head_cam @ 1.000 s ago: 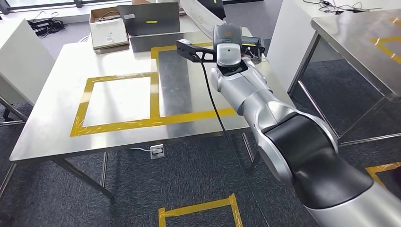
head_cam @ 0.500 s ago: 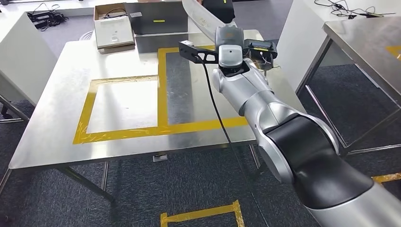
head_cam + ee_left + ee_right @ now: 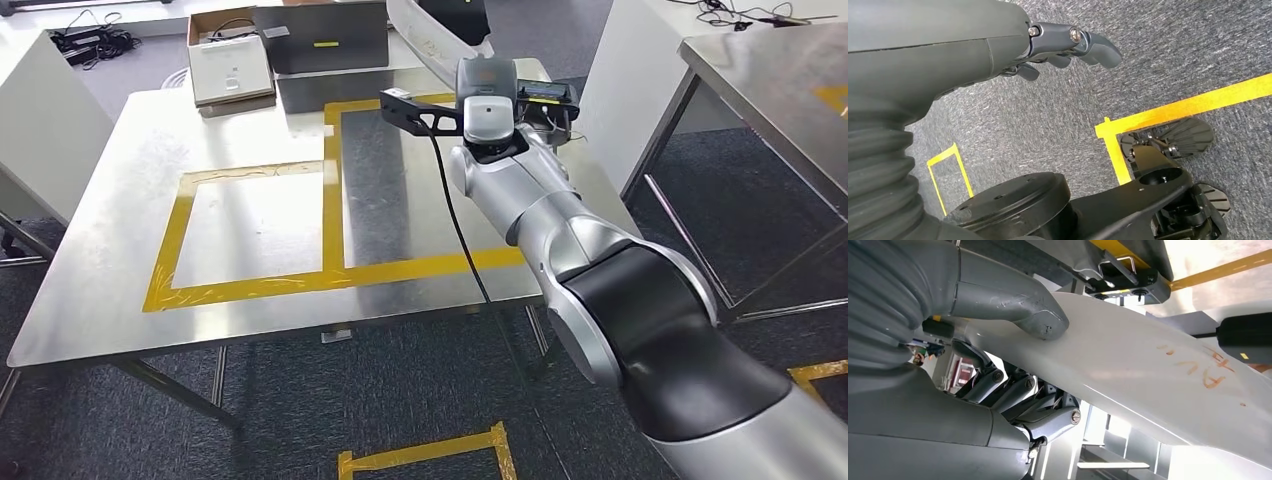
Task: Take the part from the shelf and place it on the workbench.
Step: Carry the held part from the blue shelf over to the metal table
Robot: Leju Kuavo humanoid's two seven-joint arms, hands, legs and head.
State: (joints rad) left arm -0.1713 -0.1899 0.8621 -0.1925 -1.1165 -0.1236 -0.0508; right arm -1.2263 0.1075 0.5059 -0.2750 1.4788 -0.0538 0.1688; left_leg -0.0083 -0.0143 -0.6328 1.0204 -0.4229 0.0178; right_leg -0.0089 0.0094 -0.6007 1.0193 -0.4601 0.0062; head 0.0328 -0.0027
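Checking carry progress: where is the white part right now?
The white part is gripped in the right hand; in the head view it pokes out beyond that wrist, above the workbench's far edge.

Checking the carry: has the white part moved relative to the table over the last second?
Cannot tell. The camera shifted, so the table slid in view; the part held by the right hand sits about the same over its far edge.

The desk (image 3: 250,130) fills the upper left and centre of the head view, with a taped outline (image 3: 245,283) lying on its top. A cardboard box (image 3: 231,65) sits at its far edge, upper left, and a metal box (image 3: 320,40) stands just right of it. The right arm (image 3: 560,250) runs from the lower right up to the desk's far right corner. A second desk (image 3: 770,80) stands at the upper right, well apart.
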